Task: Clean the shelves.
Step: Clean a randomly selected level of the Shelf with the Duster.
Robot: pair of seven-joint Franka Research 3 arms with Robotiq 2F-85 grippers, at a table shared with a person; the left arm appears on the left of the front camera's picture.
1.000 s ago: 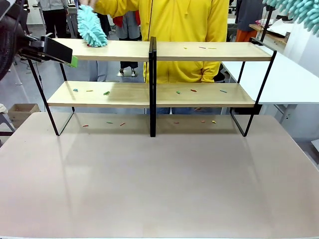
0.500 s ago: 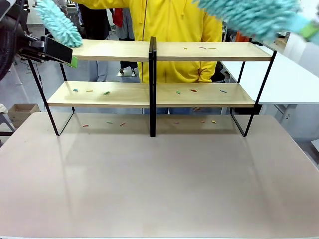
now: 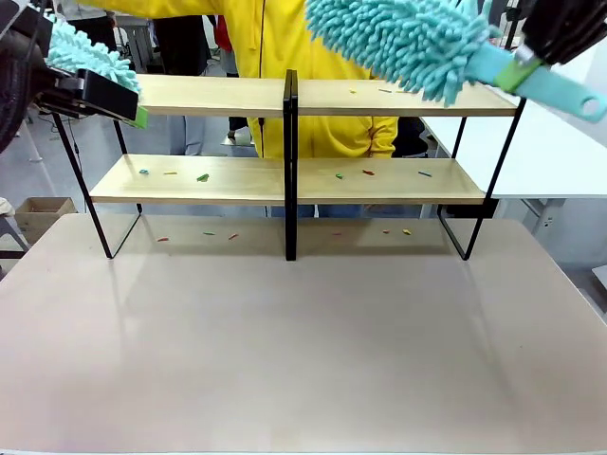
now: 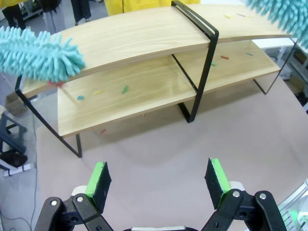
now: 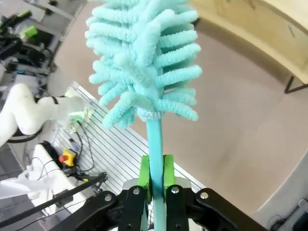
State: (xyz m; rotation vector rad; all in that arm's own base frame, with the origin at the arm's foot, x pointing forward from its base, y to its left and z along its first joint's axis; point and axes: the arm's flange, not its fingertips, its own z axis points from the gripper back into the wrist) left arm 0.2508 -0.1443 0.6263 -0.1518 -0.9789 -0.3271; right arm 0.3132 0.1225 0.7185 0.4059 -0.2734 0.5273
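The shelves [image 3: 218, 95] stand at the far side of the table, two light-wood boards in a black frame with a centre post [image 3: 290, 161]. Small coloured scraps [image 3: 202, 177] lie on both boards. My right gripper [image 3: 520, 68] is shut on the handle of a teal fluffy duster [image 3: 398, 38], whose head hangs over the right half of the top board. The right wrist view shows the handle [image 5: 155, 144] clamped between the green pads. My left gripper [image 4: 159, 175] is open and holds nothing, off the shelves' [image 4: 144, 33] left end. A second teal duster [image 4: 38, 53] hovers at that end.
A person in a yellow top [image 3: 322, 38] stands behind the shelves. More scraps [image 3: 232, 236] lie on the beige tabletop [image 3: 303, 341] under the rack. A white table [image 3: 560, 152] adjoins at the right, and a cardboard box [image 3: 38, 213] sits on the floor at the left.
My right arm has swung its duster leftward and down over the top board's right half. The second duster has moved left, off the top board to its left end. My left gripper has stayed put.
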